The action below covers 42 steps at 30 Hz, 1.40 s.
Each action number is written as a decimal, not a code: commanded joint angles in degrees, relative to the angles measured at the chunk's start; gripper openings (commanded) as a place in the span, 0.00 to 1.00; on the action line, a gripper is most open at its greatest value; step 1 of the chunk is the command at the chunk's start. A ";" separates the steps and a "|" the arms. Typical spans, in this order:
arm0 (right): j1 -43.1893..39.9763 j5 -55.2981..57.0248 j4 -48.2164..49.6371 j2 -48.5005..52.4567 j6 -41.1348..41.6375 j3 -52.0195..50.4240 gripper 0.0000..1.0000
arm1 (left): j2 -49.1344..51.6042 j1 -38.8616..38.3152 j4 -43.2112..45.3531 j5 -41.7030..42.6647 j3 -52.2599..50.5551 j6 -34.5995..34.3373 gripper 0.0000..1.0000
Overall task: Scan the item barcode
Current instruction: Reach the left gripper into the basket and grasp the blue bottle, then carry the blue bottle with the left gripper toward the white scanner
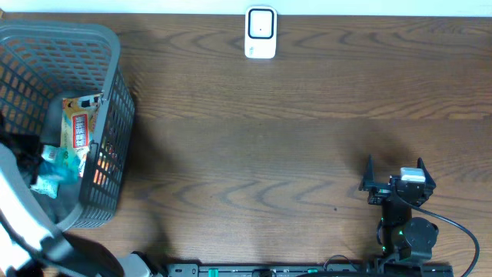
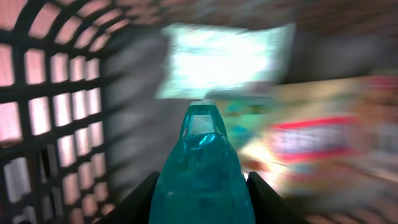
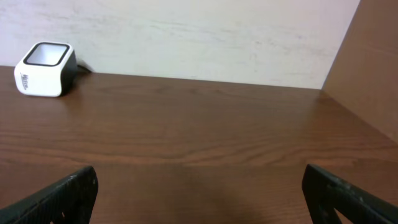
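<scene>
Held up off the floor of the grey mesh basket (image 1: 108, 100) at the worktop's left end, the teal packet (image 2: 202, 155) is pinched between the left jaws, which are closed on it; that wrist view is heavily blurred. A red-and-orange snack packet (image 1: 78, 127) leans in the same basket. The white scanner (image 1: 260, 32) stands well apart at the far edge of the dark, wood-grained worktop (image 1: 269, 154). The right jaws gape wide and empty near the front right. A pale wall (image 3: 186, 37) backs the worktop, with a brown panel (image 3: 373, 56) flanking it.
</scene>
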 commanded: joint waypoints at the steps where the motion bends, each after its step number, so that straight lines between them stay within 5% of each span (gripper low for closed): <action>1: -0.39 0.28 -0.15 -0.20 -0.63 -0.09 0.99 | -7.54 0.17 2.01 10.19 5.92 0.68 0.36; 15: -0.39 0.28 -0.15 -0.20 -0.63 -0.09 0.99 | -28.24 -2.64 14.25 36.24 6.97 -7.61 0.36; 29: -0.39 0.28 -0.15 -0.20 -0.63 -0.09 0.99 | -27.63 -29.66 16.74 35.12 6.40 -8.04 0.36; 42: -0.39 0.28 -0.15 -0.20 -0.61 -0.09 0.99 | -7.61 -61.31 17.51 23.78 6.14 -2.54 0.36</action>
